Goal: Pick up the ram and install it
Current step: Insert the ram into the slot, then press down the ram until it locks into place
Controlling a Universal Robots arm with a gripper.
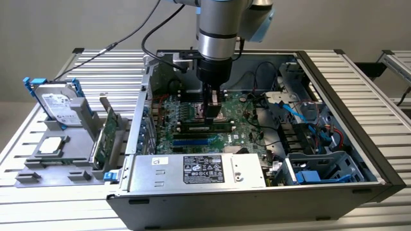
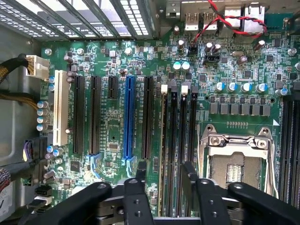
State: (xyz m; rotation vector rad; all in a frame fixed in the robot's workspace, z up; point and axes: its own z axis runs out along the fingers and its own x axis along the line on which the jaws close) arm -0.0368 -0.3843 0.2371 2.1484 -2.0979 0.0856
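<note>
Ram [image 1: 205,128]: long green stick, standing on edge in a black memory slot of the motherboard [image 1: 186,140], inside the open computer case [image 1: 380,166].

Exterior view: gripper [image 1: 214,113] hangs straight down over the slot bank, tips close above the stick; expansion card [image 1: 106,137] and hard drive [image 1: 57,103] rest on the grey holder outside the case, well apart from the work.

Wrist view: ram [image 2: 162,150] seen edge-on, just beside the CPU socket [image 2: 236,159]; gripper [image 2: 164,172] released, its fingers [image 2: 140,171] spread with the stick's top edge running between them; nothing grasped; whether the stick is fully home cannot be told.

Hazards, as judged:
- uneven downward push, one end seating first; the stick would tilt and the end latch [image 2: 164,87] would fail to catch;
- fingers landing off the narrow top edge; they could slip onto the neighbouring slot or nearby board parts;
- drift toward the socket; its exposed contact field is delicate, and a touch could bend pins;
- force on a misaligned notch; risk to slot or stick.
</note>
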